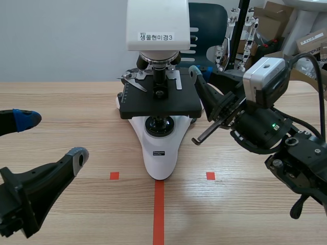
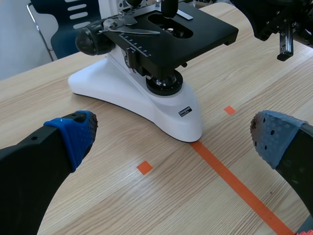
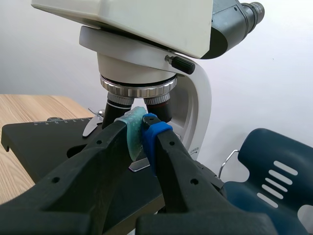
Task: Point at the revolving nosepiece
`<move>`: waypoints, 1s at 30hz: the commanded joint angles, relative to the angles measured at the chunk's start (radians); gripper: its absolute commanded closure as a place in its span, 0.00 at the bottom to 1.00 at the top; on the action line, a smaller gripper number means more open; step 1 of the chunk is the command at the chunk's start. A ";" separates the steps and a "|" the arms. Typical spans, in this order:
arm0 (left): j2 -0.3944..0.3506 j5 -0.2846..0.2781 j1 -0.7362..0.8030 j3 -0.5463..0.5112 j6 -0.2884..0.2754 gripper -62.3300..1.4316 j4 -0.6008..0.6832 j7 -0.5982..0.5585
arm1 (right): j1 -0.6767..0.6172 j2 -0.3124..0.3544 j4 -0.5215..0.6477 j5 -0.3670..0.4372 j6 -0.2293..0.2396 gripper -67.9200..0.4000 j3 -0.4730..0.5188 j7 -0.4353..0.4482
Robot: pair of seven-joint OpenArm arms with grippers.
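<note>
Scene view shows a pale wooden table (image 1: 61, 112) running away from the robot, and at its middle stands a white microscope (image 1: 159, 153), its rounded foot toward the robot and its boxy head raised above. Behind it, beyond the table's far edge, is a dark blue chair (image 1: 207, 25) with slotted back. The right arm comes in from its side and reaches up toward the microscope's upper part; the right gripper (image 3: 142, 128) has its two fingers pressed together, the grey-green and blue pads meeting, with nothing between them. The left gripper (image 2: 173, 134) is held high over the table on the robot's side of the microscope, well apart from it, its fingers spread wide and holding nothing. The black stage (image 1: 158, 99) juts out flat from the microscope's body, above the foot. The revolving nosepiece (image 3: 138, 88) sits under the head and over the stage, a round white turret with a ribbed metal ring at its lower edge. In the right wrist view the closed fingertips stand just below that ring, in front of the black objective lenses (image 3: 117, 105) that hang from it; whether they touch cannot be told. An orange-red tape line (image 1: 159, 212) runs from the foot toward the robot, with a small square on either side
</note>
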 commanded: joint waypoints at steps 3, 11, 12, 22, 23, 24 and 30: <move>0.008 -0.006 0.005 0.003 0.002 0.00 0.021 -0.014 | 0.016 0.003 0.006 0.011 0.000 0.98 0.003 0.019; 0.008 -0.006 0.005 0.003 0.002 0.00 0.021 -0.014 | -0.062 0.100 0.076 0.040 0.000 0.94 0.006 0.061; 0.008 -0.006 0.005 0.003 0.002 0.00 0.021 -0.014 | -0.079 0.126 0.101 0.052 0.000 0.89 0.006 0.062; 0.008 -0.006 0.005 0.003 0.002 0.00 0.021 -0.014 | -0.278 0.361 0.371 0.263 0.000 0.30 0.093 -0.245; 0.008 -0.006 0.005 0.003 0.002 0.00 0.021 -0.014 | -0.307 0.377 0.399 0.287 0.000 0.28 0.117 -0.292; 0.008 -0.006 0.005 0.003 0.002 0.00 0.021 -0.014 | -0.340 0.393 0.426 0.314 0.000 0.27 0.145 -0.340; 0.008 -0.006 0.005 0.003 0.002 0.00 0.021 -0.014 | -0.528 0.427 0.573 0.432 0.000 0.26 0.346 -0.553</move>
